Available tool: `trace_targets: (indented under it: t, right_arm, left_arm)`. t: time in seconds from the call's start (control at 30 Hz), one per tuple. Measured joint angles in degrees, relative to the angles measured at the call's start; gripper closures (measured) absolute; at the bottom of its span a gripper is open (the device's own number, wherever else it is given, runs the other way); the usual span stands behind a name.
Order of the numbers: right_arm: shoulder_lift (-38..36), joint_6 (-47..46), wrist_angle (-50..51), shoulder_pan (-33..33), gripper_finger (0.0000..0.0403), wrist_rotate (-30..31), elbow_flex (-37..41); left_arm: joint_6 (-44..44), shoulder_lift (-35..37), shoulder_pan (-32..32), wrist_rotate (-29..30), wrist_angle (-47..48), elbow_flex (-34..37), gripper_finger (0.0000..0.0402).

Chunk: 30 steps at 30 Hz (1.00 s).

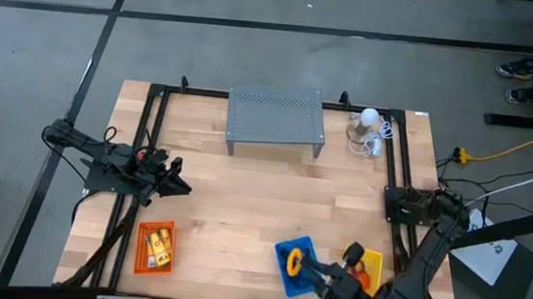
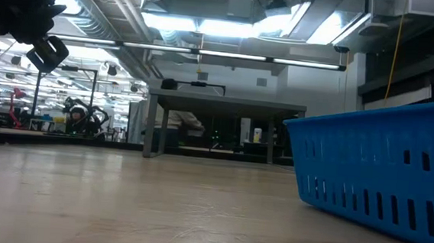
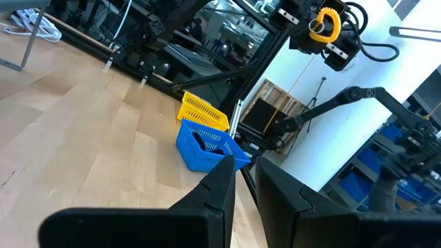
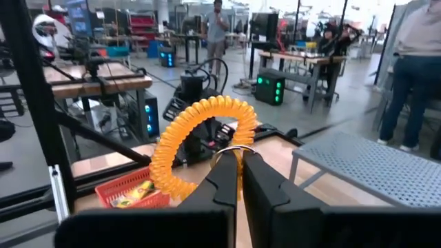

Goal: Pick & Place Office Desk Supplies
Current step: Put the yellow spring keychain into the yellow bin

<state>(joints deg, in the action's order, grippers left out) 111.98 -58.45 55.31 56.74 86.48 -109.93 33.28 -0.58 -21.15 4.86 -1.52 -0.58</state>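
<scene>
My right gripper [image 1: 301,263] is raised over the blue basket [image 1: 291,268] at the table's near edge and is shut on an orange spiral loop [image 4: 198,146]. The left wrist view also shows that loop [image 3: 325,23], well above the blue basket [image 3: 204,146]. An orange basket [image 1: 154,247] near the left holds yellow-orange packets [image 1: 158,246]. My left gripper [image 1: 182,187] hovers slightly open over the table's left side, touching nothing, and its dark fingers [image 3: 222,180] show in its wrist view. The black clips are partly in view in the blue basket. My right gripper pinches the orange spiral loop between its two fingers [image 4: 222,172], at the spot where a thin metal ring [image 4: 234,147] sits on the coil. The fingers lie about level and point toward the table's far left. The loop is lifted clear and keeps its round shape.
A yellow basket [image 1: 365,266] stands right of the blue one. At the far edge are the grey perforated shelf [image 1: 276,119] and a white bulb with its cord [image 1: 369,129]. A black frame [image 1: 153,120] borders the table. Bare wood lies in the middle.
</scene>
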Motion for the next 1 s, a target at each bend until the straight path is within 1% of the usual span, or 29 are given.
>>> trace_targets:
  t: [0.13, 0.2, 0.27, 0.33, 0.4, 0.43, 0.5, 0.57, 0.6, 0.63, 0.67, 0.77, 0.83, 0.9, 1.0]
  right_arm:
    - [0.00, 0.41, -1.44, 2.29, 0.0397, 1.89, 0.00]
    - [0.00, 2.34, -4.49, 3.52, 0.0397, 2.03, 0.00]
    - [0.17, 7.87, -10.48, 4.73, 0.0397, 1.70, -0.02]
    - [0.78, 17.07, -19.78, 5.59, 0.0397, -0.11, -0.03]
    - [1.86, 28.68, -31.55, 5.89, 0.0398, -4.23, -0.04]
    - [2.44, 35.45, -38.62, 5.89, 0.0398, -7.61, -0.04]
    - [3.74, 50.07, -53.51, 5.53, 0.0398, -16.29, -0.04]
    - [5.00, 62.68, -66.97, 5.19, 0.0398, -26.09, -0.07]
    - [5.41, 67.28, -70.49, 5.17, 0.0398, -30.32, -0.07]
    - [5.56, 70.22, -71.72, 5.18, 0.0398, -33.56, -0.09]
    - [5.60, 71.69, -71.63, 5.34, 0.0398, -34.99, -0.09]
    - [5.62, 72.07, -65.79, 6.23, 0.0398, -36.95, -0.09]
    - [5.63, 67.07, -58.85, 6.72, 0.0398, -39.03, -0.09]
    - [5.69, 57.84, -51.32, 7.00, 0.0398, -40.87, -0.09]
    - [5.70, 37.99, -39.08, 7.18, 0.0397, -39.96, -0.09]
  left_arm:
    - [0.01, 0.00, -0.01, -0.01, 0.00, 0.00, 0.0347]
    - [0.00, 0.00, -0.02, 0.00, 0.00, -0.02, 0.0347]
    - [0.00, 0.00, 0.00, -0.02, 0.00, -0.02, 0.0347]
    - [0.00, 0.00, -0.01, -0.01, 0.00, -0.01, 0.0347]
    - [0.00, 0.00, -0.01, 0.00, 0.00, -0.01, 0.0347]
    - [0.00, 0.00, -0.01, 0.00, 0.00, 0.00, 0.0347]
    - [0.00, 0.00, -0.02, 0.00, 0.00, 0.00, 0.0347]
    - [0.02, 0.00, 0.00, 0.00, 0.00, 0.00, 0.0347]
    - [0.00, 0.00, -0.02, -0.02, 0.00, -0.01, 0.0347]
    - [0.01, 0.00, 0.00, 0.00, 0.00, -0.01, 0.0347]
    - [0.01, 0.00, 0.00, 0.00, 0.00, 0.00, 0.0347]
    - [0.00, 0.00, -0.02, 0.00, 0.00, 0.00, 0.0347]
    - [0.00, 0.00, -0.02, 0.00, 0.00, -0.02, 0.0347]
    - [0.00, 0.00, -0.02, 0.00, 0.00, -0.02, 0.0347]
    - [0.00, 0.00, 0.00, 0.00, 0.00, 0.00, 0.0347]
